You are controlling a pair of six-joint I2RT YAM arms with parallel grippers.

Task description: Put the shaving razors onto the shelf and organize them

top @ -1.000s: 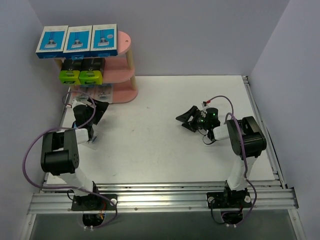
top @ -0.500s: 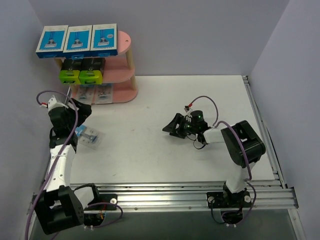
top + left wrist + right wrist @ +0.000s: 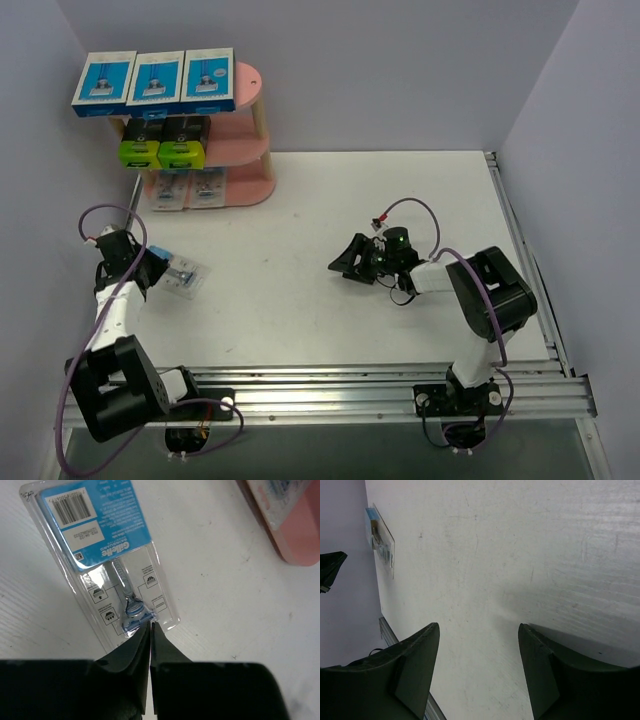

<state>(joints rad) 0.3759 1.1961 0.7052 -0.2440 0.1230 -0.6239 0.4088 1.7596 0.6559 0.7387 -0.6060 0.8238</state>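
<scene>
One clear razor blister pack with a blue card [image 3: 183, 280] [image 3: 107, 555] lies on the white table, apart from the pink shelf [image 3: 250, 110]. My left gripper [image 3: 157, 270] [image 3: 150, 625] is shut, its tips hovering over the pack's near edge beside the razor head; nothing shows between the jaws. The shelf's top tier holds three blue-and-white boxes [image 3: 155, 80]. Two black boxes with lime ends [image 3: 162, 140] sit on the middle tier, and blister packs [image 3: 185, 188] on the bottom. My right gripper [image 3: 345, 262] [image 3: 479, 627] is open and empty, low over mid-table, facing the loose pack [image 3: 381, 542].
A corner of the shelf's pink base [image 3: 300, 540] lies just beyond the loose pack. Grey walls close in the left, back and right. A metal rail [image 3: 320, 385] runs along the table's near edge at the arm bases.
My left arm swung away from the shelf, came to the loose pack's left side and its jaws closed. My right gripper drifted a little to the left, still open.
</scene>
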